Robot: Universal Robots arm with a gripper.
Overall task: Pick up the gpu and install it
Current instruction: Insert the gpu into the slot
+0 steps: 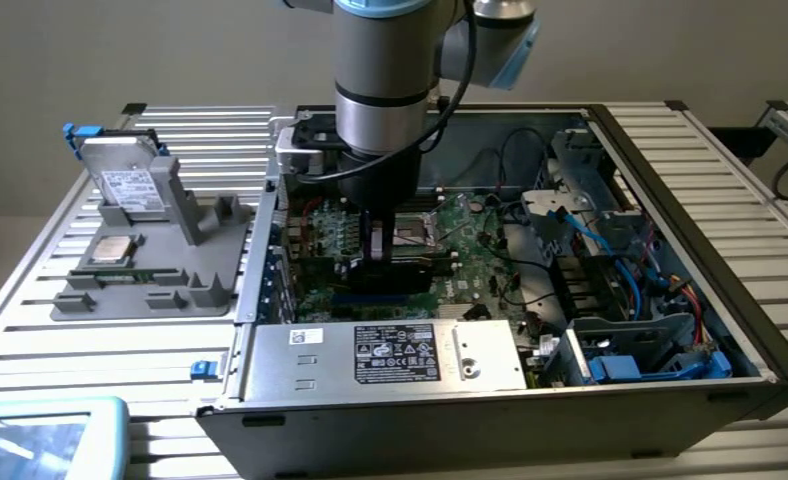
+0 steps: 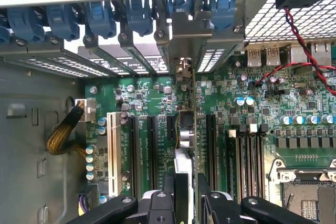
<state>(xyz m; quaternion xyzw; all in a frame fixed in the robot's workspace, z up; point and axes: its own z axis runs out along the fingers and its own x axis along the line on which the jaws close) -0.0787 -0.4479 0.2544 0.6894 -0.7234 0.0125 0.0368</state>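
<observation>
Currently: claw is clenching gpu upright over motherboard, toward exterior view's nine o'clock of case; keeping it square to the slot seems advisable.

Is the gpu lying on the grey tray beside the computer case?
No, the gpu stands edge-on in the gripper, over the motherboard slots.

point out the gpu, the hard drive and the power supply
gpu (image 2: 185,131): wrist view, on its cooler, seen edge-on
hard drive (image 1: 129,186): exterior view, on its white label
power supply (image 1: 394,352): exterior view, on its black label
</observation>
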